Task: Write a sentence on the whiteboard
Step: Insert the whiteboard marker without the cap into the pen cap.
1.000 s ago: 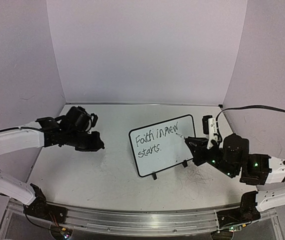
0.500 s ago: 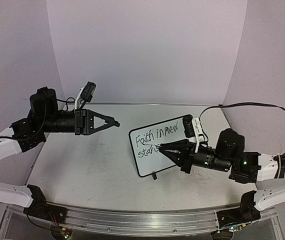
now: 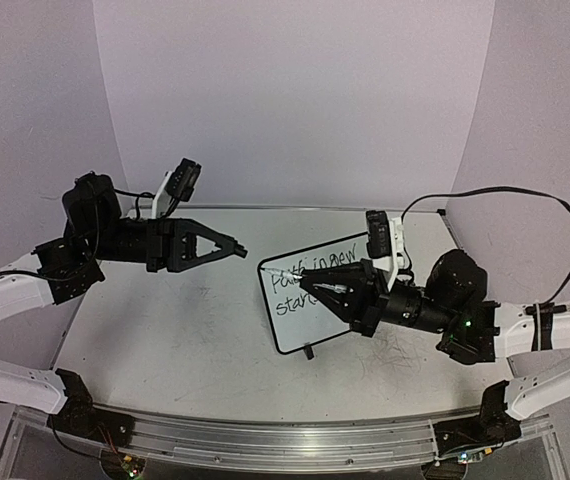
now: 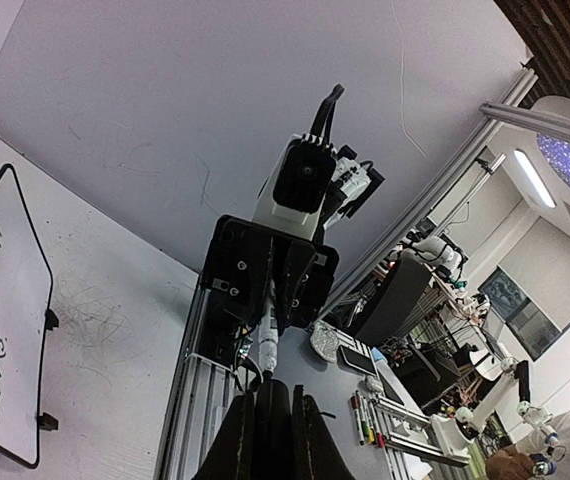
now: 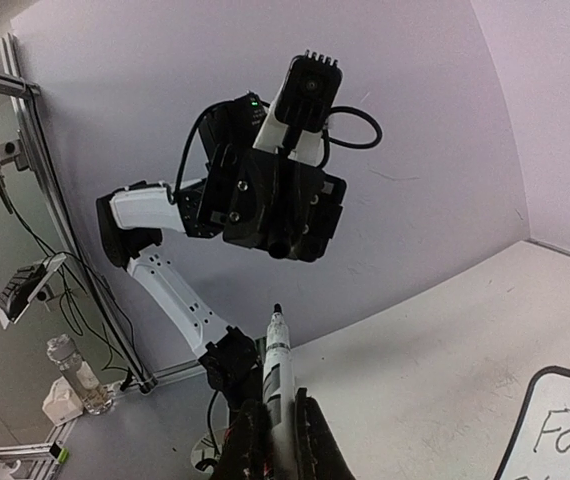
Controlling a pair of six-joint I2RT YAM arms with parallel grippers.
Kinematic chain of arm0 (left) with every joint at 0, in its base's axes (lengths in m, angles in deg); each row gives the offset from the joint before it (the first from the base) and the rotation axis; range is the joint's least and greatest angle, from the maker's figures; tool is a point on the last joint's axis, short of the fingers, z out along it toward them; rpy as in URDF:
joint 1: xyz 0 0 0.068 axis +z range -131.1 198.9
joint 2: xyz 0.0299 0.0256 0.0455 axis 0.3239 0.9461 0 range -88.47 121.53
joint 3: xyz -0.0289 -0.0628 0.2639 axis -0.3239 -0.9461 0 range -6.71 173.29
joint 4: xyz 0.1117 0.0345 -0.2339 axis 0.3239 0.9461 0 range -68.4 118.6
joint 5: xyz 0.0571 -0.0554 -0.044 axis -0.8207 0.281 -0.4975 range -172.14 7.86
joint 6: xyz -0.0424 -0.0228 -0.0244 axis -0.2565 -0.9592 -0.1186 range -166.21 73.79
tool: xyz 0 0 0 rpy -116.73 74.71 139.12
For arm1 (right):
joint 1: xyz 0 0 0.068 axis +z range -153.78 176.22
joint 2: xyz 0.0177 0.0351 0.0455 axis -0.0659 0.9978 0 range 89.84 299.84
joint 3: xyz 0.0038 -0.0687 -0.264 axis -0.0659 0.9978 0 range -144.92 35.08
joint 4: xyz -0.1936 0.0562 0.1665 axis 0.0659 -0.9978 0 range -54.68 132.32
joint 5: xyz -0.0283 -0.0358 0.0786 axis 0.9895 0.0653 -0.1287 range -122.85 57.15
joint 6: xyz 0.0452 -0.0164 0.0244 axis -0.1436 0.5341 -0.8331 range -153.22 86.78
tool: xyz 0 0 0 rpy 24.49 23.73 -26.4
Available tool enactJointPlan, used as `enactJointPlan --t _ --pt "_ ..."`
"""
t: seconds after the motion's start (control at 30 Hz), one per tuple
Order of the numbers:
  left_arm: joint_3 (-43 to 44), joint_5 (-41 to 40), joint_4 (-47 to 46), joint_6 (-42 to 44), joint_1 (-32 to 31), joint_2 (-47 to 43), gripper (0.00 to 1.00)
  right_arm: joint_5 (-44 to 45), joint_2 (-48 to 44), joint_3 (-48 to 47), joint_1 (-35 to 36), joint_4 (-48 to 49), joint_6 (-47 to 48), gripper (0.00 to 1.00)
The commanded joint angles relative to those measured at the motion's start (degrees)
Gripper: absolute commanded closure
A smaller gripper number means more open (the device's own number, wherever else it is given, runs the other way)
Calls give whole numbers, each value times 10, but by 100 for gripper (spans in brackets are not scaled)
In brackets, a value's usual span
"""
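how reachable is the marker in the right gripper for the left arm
Probably yes: the left gripper faces the marker held in the right gripper, and nothing lies between them, but it looks shut and would need opening.

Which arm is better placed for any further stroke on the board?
Right. The right gripper holds the marker over the whiteboard. The left gripper is raised off to the board's left, with no marker seen in it.
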Motion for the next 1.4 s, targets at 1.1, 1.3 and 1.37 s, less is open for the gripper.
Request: enactJointPlan --t 1.1,1.3,1.37 --pt "-20 -3 -78 -24 -12 -25 100 3 64 -73 10 70 -15 100" --pt "-18 -1 -81 -27 -12 -20 100 4 68 -72 11 76 -17 100" --pt "-18 -1 -82 -28 -12 -18 100 7 69 -73 12 80 -18 100"
